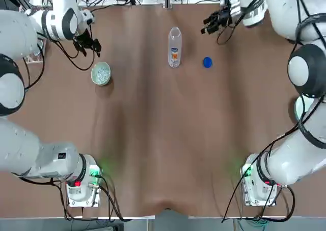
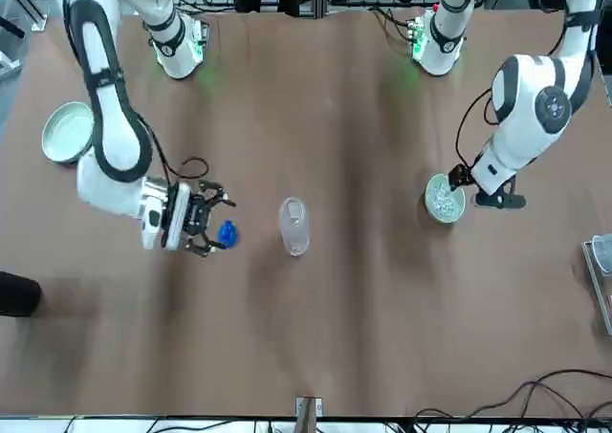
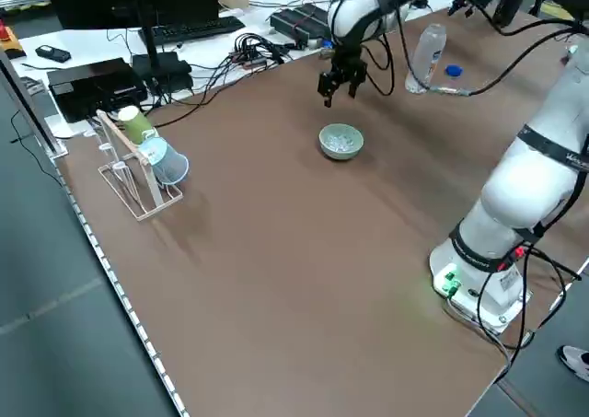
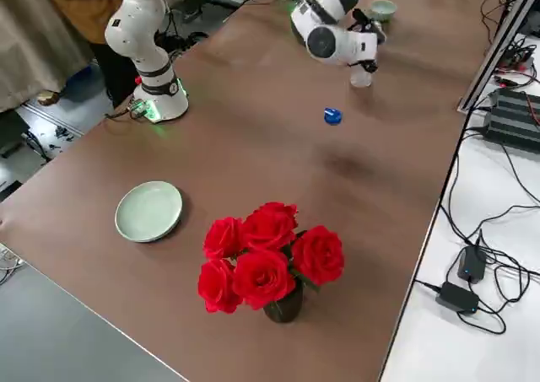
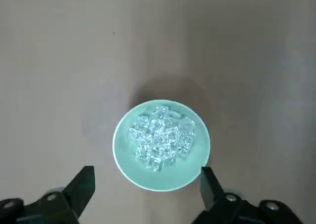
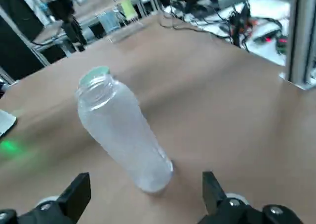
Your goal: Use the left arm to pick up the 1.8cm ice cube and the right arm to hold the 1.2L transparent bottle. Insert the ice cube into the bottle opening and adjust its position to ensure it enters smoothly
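You're at the approach, before the pick; your left claw (image 5: pixel 148 170) is above the bowl (image 5: pixel 116 159), spread wide with nothing in it; the ice cubes (image 5: pixel 161 135) lie heaped inside. Next calls for lowering it and pinching a single cube; neighbours may cling or slip. Your right claw (image 6: pixel 147 176) faces the bottle (image 6: pixel 123 130), also well open and empty; the bottle stands uncapped on the table (image 1: pixel 153 139). Count one bottle, one bowl, one blue cap (image 1: pixel 207 62); the cubes are too jumbled to number.
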`<move>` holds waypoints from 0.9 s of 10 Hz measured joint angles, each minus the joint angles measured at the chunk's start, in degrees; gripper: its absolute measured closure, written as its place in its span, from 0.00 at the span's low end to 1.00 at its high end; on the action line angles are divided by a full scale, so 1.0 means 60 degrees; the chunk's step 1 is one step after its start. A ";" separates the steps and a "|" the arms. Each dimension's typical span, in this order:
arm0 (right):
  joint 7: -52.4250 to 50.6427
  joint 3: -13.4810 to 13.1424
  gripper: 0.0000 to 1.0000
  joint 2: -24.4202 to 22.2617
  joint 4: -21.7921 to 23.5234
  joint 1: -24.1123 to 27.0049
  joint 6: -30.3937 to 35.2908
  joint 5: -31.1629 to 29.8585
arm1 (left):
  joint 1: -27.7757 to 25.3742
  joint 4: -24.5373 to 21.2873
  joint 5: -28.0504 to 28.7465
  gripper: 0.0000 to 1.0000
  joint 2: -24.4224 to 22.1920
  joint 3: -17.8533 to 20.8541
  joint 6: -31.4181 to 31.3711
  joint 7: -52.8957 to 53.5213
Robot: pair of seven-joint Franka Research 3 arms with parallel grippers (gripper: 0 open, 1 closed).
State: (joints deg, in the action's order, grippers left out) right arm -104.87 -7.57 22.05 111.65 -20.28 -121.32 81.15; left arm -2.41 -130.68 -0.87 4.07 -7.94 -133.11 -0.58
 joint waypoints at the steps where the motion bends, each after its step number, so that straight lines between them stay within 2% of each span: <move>1: -0.0934 0.0009 0.00 0.0353 0.0051 -0.0066 0.0367 0.0605 | -0.0001 -0.0092 0.0000 0.05 0.0392 0.0001 -0.0466 0.0000; 4: -0.3687 0.0031 0.00 0.1638 -0.0024 -0.0199 0.1784 0.2486 | -0.0001 -0.0407 0.0019 0.05 0.1407 0.0004 -0.1621 0.0001; 9: -0.5851 0.0063 0.00 0.3147 -0.1153 -0.0620 0.2510 0.4305 | 0.0005 -0.0677 0.0053 0.06 0.1941 -0.0002 -0.2150 0.0034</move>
State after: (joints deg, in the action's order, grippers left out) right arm -139.97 -7.20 40.93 104.73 -24.00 -106.26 106.98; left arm -2.38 -134.74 -0.55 15.72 -7.96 -146.01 -0.38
